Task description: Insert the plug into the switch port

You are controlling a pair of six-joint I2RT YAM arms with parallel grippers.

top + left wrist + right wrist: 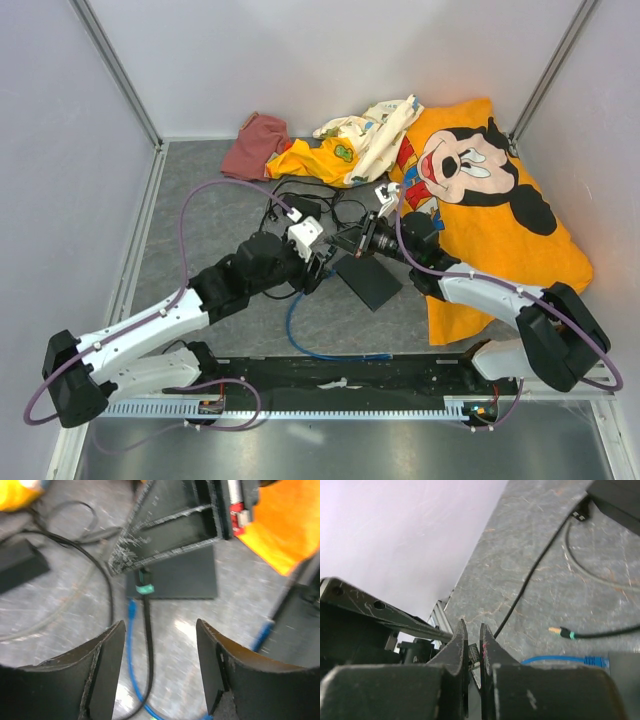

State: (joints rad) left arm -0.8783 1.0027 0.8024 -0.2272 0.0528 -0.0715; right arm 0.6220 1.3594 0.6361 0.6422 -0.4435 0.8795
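Note:
The switch (370,282) is a flat black box on the grey table; it also shows in the left wrist view (185,577) and at the edge of the right wrist view (626,664). The blue cable (325,352) lies loose. Its plug (132,610) rests on the table beside the switch's near edge, and shows in the right wrist view (596,660). My left gripper (322,272) is open and empty (160,625), hovering over the plug and cable. My right gripper (347,245) hangs just left of the switch, fingers nearly together (472,626), holding a black cable.
A black cable with a green-banded tip (145,587) lies next to the plug. A black adapter (20,562) and looped black cables (320,200) lie behind. An orange Mickey cloth (480,200) covers the right side, and a red cloth (255,145) lies at the back.

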